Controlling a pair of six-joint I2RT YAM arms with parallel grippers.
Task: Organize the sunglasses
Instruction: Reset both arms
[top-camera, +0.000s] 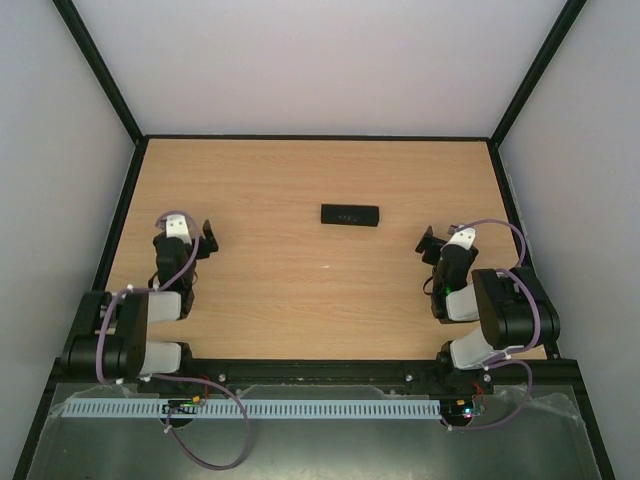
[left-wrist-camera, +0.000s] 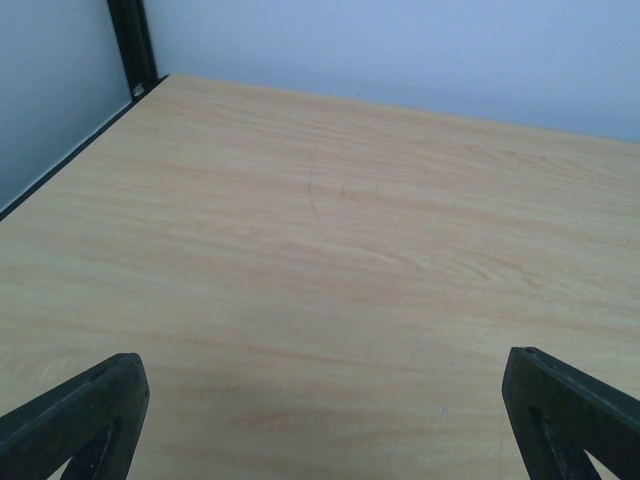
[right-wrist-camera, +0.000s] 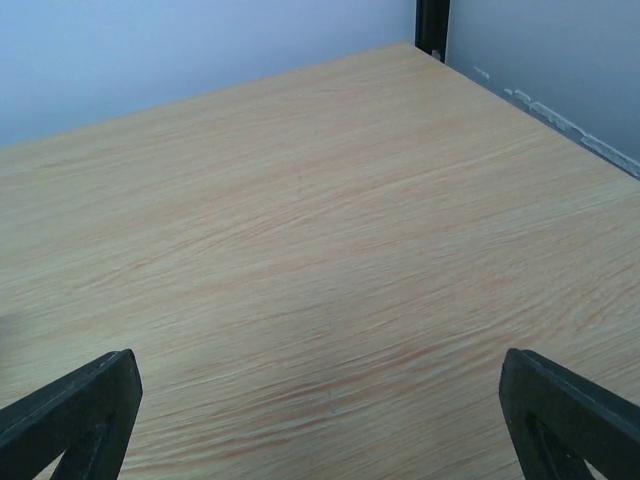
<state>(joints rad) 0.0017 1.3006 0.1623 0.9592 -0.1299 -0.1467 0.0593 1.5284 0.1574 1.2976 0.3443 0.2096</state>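
Sunglasses show in none of my views. The only thing on the table is the shut black case, so I judge they are packed inside it and the task is all but done, though I cannot see in to confirm. My left gripper hovers with fingers wide apart and nothing in it, well left of the case and nearer my base. My right gripper, likewise spread and holding nothing, sits well to the case's right.
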